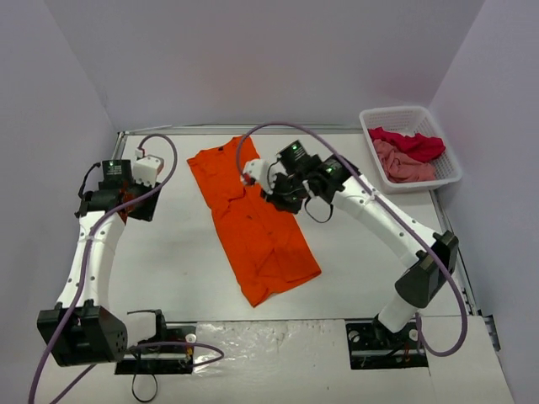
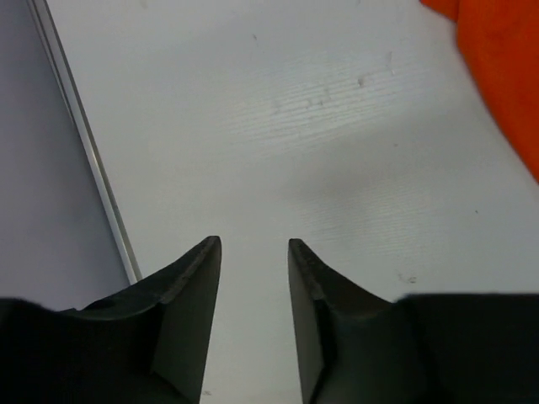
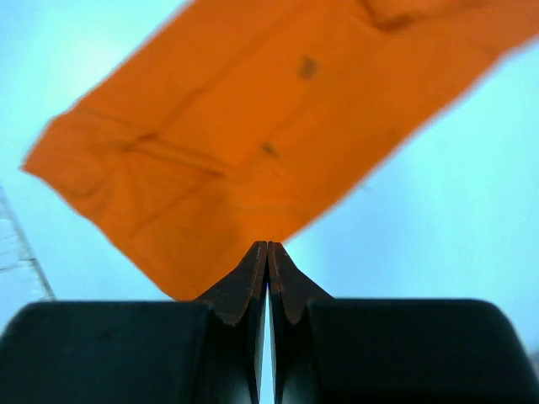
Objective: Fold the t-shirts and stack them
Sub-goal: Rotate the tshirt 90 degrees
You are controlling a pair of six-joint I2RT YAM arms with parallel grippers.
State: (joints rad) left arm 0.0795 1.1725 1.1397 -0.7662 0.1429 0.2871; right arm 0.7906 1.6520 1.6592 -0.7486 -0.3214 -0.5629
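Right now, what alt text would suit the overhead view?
An orange t-shirt lies on a white table, the robot's right gripper above its middle, the left gripper off to one side. A basket at back right holds a red shirt and a pink shirt.

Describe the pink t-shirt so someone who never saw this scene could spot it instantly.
Start at the white lattice basket in the far right corner of the table. Of the two crumpled shirts inside, the pink t-shirt lies at the near end, against the crimson t-shirt. It is paler than that one, and bunched rather than spread flat like the orange t-shirt.
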